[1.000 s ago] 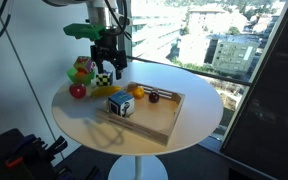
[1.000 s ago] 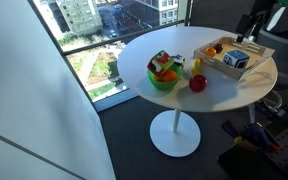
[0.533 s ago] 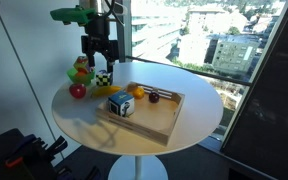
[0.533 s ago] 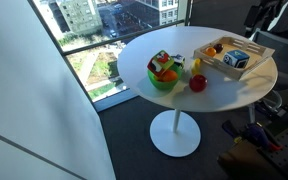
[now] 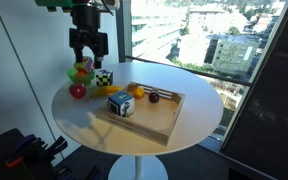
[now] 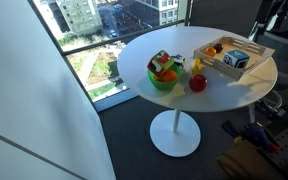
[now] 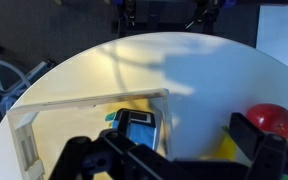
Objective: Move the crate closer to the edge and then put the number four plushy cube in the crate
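Note:
The wooden crate point(image 5: 156, 117) lies on the round white table point(image 5: 84, 118), also in an exterior view point(image 6: 246, 73) and the wrist view point(image 7: 80, 101). A plush cube with blue and white faces point(image 5: 120, 104) sits inside it, also seen in an exterior view point(image 6: 236, 60) and the wrist view point(image 7: 136, 130). A second, checkered black, white and yellow cube point(image 5: 104, 77) stands on the table beside the crate. I cannot read a number on either. My gripper point(image 5: 88, 45) hangs high above the table beside the crate, open and empty; in the wrist view point(image 7: 164, 150) its fingers are wide apart.
A green bowl of toy fruit point(image 5: 80, 72) point(image 6: 164, 77) and a red apple point(image 5: 77, 91) point(image 7: 271, 118) stand near the table's edge. An orange point(image 5: 138, 91) and a dark plum point(image 5: 153, 97) lie in the crate. A large window runs close behind the table.
My gripper has risen and moved sideways, from just above the checkered cube to above the table beside the crate. The cubes and the crate have stayed in place.

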`<action>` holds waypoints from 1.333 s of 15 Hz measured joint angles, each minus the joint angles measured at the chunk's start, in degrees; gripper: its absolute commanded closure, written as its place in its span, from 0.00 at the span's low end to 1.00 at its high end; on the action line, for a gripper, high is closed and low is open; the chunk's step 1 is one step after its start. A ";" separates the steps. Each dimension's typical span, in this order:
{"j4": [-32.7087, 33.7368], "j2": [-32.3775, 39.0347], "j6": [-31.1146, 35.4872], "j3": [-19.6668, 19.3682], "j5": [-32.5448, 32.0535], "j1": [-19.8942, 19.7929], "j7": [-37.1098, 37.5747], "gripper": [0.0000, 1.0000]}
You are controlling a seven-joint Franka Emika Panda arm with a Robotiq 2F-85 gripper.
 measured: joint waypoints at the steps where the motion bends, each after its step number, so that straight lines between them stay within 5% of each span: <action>1: 0.01 -0.49 -1.02 0.10 0.00 0.01 0.00 0.00; 20: -0.23 -7.53 -0.02 1.00 0.20 0.78 0.15 0.00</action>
